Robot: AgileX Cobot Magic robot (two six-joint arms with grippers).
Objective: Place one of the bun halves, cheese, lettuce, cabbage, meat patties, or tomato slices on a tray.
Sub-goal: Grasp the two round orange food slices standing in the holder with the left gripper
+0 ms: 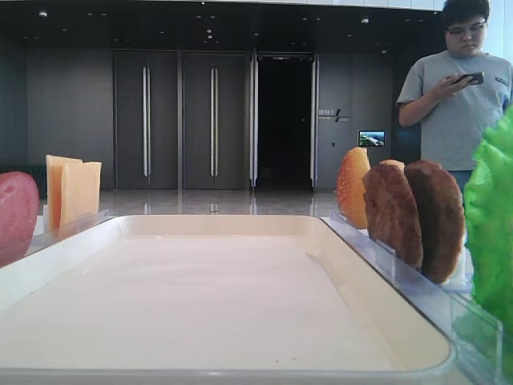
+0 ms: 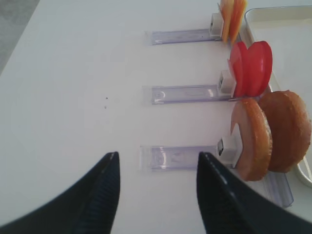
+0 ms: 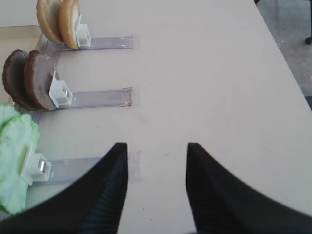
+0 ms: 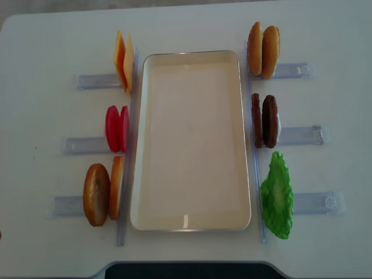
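In the low exterior view, the big cream-white rectangular tray [image 1: 240,297] fills the foreground with nothing on its floor. The thin pale yellow-orange cheese slices [image 1: 70,191] stand at far left, and the two dark brown rough meat patties [image 1: 413,216] stand on edge along the right, with the bright green crinkly lettuce leaf [image 1: 490,224] nearest on that side. A guy in a grey shirt [image 1: 457,88] is looking at his phone in the background, not involved.

Right wrist view: the right gripper [image 3: 157,187] has its black jaws spread apart, nothing between them, hovering over bare table. The lettuce sits just to its left, the patties farther out on the left.

Left wrist view: the left gripper [image 2: 157,192] is also wide apart and empty. The golden-brown bun halves [image 2: 270,139] stand on edge in a clear plastic slotted holder [image 2: 180,158] off to the right of the fingers and slightly ahead, their flat faces pointing left-right along the holder. Red tomato slices [image 2: 251,68] are farther out.

Overhead view: no arms visible. The buns at near left are closest to the left arm, so I'd guess that one goes first; it'd need to shift right toward them.
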